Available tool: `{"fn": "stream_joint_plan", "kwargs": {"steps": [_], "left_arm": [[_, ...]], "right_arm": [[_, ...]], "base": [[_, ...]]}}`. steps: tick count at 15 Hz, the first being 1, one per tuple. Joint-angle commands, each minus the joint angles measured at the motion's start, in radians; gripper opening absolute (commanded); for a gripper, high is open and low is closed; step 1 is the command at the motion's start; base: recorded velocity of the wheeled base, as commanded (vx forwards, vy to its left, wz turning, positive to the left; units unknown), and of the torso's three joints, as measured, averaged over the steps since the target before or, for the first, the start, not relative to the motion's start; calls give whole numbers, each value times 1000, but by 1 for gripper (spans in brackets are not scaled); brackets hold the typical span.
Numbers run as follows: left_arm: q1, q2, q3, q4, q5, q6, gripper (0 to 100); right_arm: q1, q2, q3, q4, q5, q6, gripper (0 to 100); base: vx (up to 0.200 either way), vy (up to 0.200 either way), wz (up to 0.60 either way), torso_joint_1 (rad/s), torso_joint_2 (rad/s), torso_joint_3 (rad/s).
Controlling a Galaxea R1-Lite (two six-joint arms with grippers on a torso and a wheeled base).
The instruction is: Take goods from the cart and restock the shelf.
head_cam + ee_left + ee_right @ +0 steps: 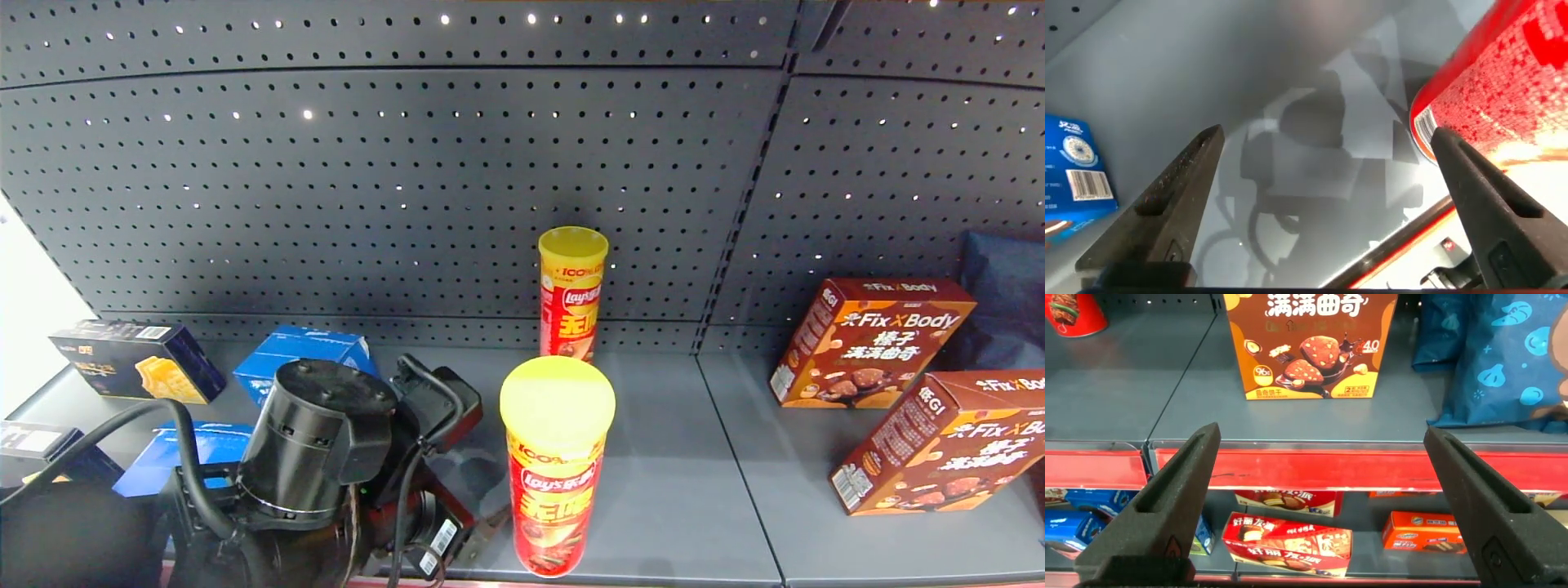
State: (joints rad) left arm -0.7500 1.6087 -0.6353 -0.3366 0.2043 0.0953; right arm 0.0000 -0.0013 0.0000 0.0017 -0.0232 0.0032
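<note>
Chip can (557,465) is standing upright at the shelf's (694,490) near edge, just right of my left tool (1327,135), which is gaping wide and empty. I'm judging it light, stiff, slick and tippy, so I'm favouring a mid-body pinch. Right tool (1323,431) is gaping wide too.

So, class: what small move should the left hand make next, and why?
Probably draw the left hand back off the shelf: it is open, gripping nothing, and the front can already stands upright beside it on the shelf.
</note>
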Motion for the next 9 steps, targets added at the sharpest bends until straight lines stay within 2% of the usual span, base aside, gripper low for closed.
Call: {"fn": "stream_joint_plan", "kwargs": {"steps": [1, 3, 9], "left_arm": [[3, -6, 52, 1, 20, 0, 100], [4, -15, 74, 1, 21, 0, 100], [-6, -15, 45, -1, 21, 0, 100]], "right_arm": [[0, 1, 0, 0, 0, 0, 100], [0, 1, 0, 0, 0, 0, 100], [0, 1, 0, 0, 0, 0, 100]], "base": [[0, 0, 0, 0, 0, 0], [0, 0, 0, 0, 0, 0], [0, 0, 0, 0, 0, 0]]}}
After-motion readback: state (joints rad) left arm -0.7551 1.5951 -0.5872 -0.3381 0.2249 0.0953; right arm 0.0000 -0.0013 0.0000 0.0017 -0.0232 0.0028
